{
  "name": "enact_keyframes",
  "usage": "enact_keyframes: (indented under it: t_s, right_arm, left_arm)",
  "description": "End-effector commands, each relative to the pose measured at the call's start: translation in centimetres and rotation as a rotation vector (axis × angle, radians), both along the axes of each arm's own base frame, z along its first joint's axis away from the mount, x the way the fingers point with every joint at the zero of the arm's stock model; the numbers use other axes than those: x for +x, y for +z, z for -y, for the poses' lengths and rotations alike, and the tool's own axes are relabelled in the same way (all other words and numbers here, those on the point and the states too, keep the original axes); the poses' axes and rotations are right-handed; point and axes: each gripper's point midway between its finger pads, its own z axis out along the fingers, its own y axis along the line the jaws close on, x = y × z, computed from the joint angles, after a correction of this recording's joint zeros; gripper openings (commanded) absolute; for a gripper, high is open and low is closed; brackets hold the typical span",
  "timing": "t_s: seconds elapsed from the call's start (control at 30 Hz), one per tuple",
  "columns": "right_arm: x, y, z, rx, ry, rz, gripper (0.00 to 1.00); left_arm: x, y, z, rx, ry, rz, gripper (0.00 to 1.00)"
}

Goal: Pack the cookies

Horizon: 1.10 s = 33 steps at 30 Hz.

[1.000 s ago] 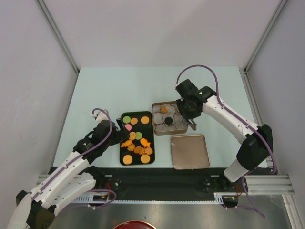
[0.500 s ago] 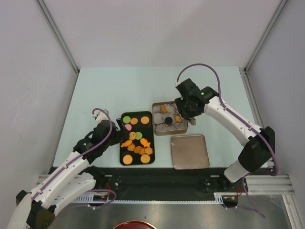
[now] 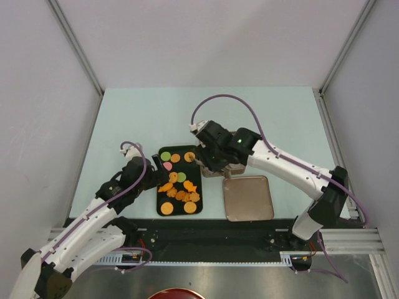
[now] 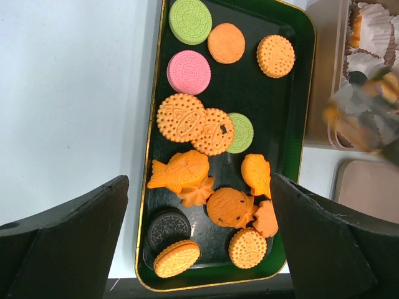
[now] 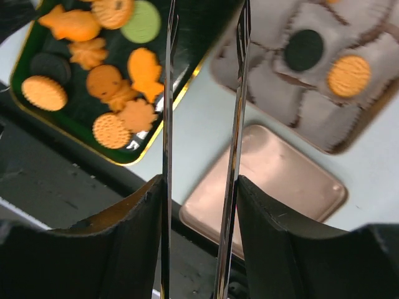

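Several cookies (image 4: 190,124), mostly orange with some green, pink and dark ones, lie on a dark green tray (image 3: 160,190) left of centre. A dark cookie (image 5: 304,50) and an orange one (image 5: 348,75) sit in paper cups inside the tin (image 5: 349,134). My right gripper (image 5: 199,205) is shut on metal tongs (image 5: 167,124), whose two blades stand apart with nothing between them, above the gap between tray and tin. It (image 3: 209,156) covers most of the tin from above. My left gripper (image 4: 199,249) hangs open over the tray's left edge.
A flat copper-coloured lid (image 3: 248,197) lies on the table near the front, right of the tray. White crinkled paper cups (image 4: 374,18) fill the tin. The black front rail (image 3: 206,227) runs just below tray and lid.
My right arm has swung left with the tongs, from the tin's right side to over the tin and the tray's right edge. The left arm has not moved.
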Motion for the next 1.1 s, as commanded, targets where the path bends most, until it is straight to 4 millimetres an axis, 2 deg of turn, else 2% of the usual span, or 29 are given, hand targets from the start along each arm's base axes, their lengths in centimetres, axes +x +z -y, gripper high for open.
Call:
enact_keyframes:
  t_s: [0.0, 0.2, 0.43, 0.6, 1.07]
  right_arm:
    - [-2.1, -0.4, -3.6, 0.021, 0.075, -0.027, 0.52]
    - [-4.3, -2.0, -5.7, 0.01, 0.149, -0.068, 0.53]
    - [-6.0, -2.9, -6.2, -0.005, 0.186, -0.108, 0.53]
    - [-7.2, -4.3, -6.1, -0.039, 0.206, -0.13, 0.53]
    - [-6.9, -6.9, -5.1, -0.112, 0.19, -0.135, 0.53]
  left_arm:
    - [0.5, 1.9, 0.0, -0.039, 0.028, 0.046, 1.0]
    - [0.3, 2.1, -0.5, -0.034, 0.043, 0.054, 1.0]
    - [0.3, 1.8, -0.4, -0.038, 0.043, 0.048, 1.0]
    - [0.4, 1.7, -0.2, -0.039, 0.038, 0.045, 1.0]
    - [0.3, 1.5, -0.2, -0.041, 0.037, 0.039, 1.0]
